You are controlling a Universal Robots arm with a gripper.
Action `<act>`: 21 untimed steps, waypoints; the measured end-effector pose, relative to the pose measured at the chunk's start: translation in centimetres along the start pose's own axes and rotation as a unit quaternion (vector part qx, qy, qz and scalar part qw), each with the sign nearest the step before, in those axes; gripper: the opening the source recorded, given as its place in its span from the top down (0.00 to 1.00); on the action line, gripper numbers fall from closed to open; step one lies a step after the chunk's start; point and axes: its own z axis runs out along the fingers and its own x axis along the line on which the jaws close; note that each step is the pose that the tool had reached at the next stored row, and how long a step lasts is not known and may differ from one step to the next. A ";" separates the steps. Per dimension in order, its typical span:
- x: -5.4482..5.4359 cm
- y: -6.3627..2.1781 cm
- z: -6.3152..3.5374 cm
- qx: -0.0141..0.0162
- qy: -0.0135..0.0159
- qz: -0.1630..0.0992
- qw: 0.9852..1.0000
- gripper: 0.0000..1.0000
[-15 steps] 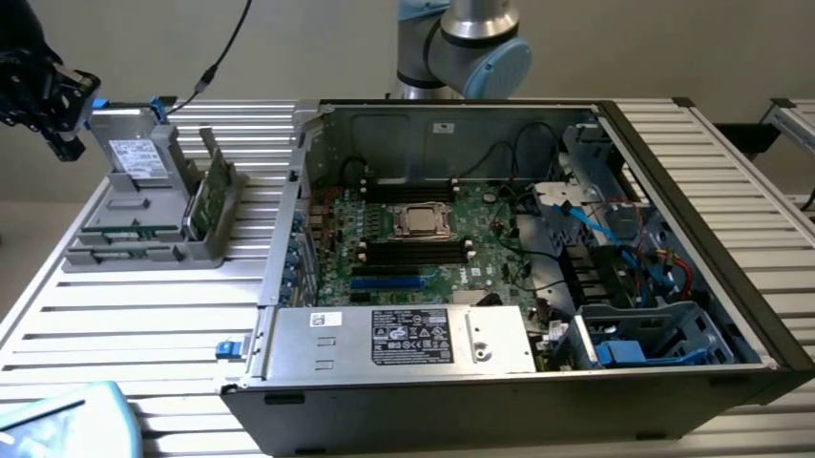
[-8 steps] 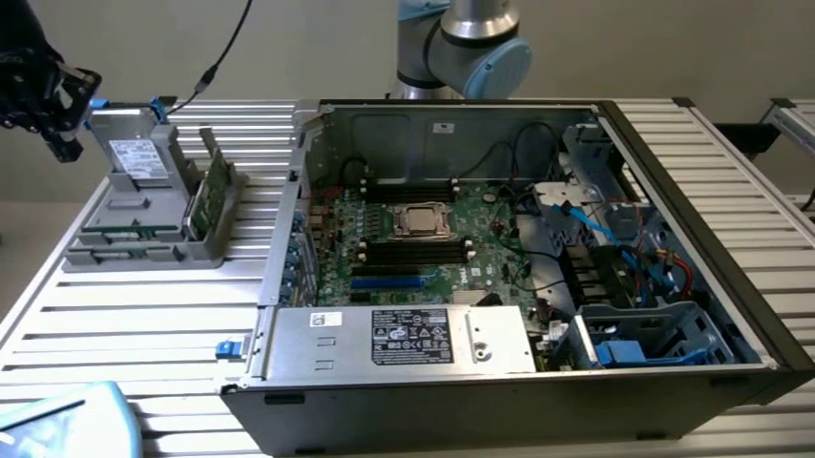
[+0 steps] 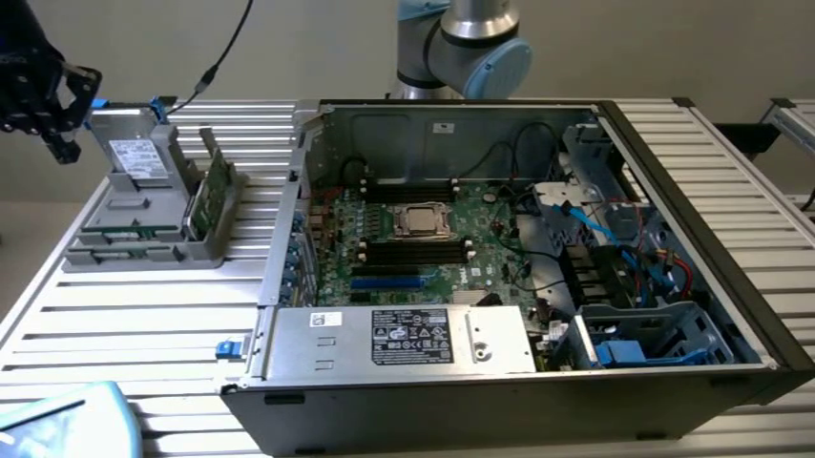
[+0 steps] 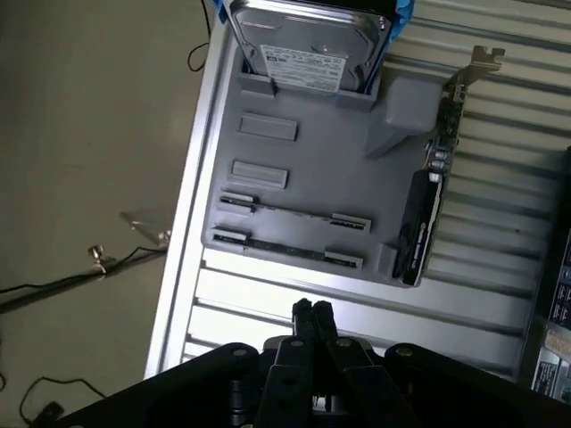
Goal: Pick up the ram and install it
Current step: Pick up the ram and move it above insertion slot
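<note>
Two ram sticks (image 4: 294,215) sat in the grey holder (image 4: 321,169) with a drive (image 4: 308,53) and a green card (image 4: 433,178), and we saw the gripper (image 4: 312,314) shut, empty.

You have soft, even light over the slatted surface (image 3: 140,324), and its ridges throw back pale stripes with no hard shadows. The open computer case (image 3: 382,129) is dimmer inside and darkest in its deep corners, while the power supply cover (image 3: 407,339) carries a mild sheen. In the wrist view, the slats just ahead of the jaws flare almost white. The jaws themselves read as a dark shape. The grey tray (image 4: 303,178) beyond them is evenly lit, and the floor (image 4: 80,134) to one side looks dull.
</note>
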 end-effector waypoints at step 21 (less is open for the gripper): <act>0.0 -0.01 0.23 -0.007 0.006 -0.191 0.982 0.89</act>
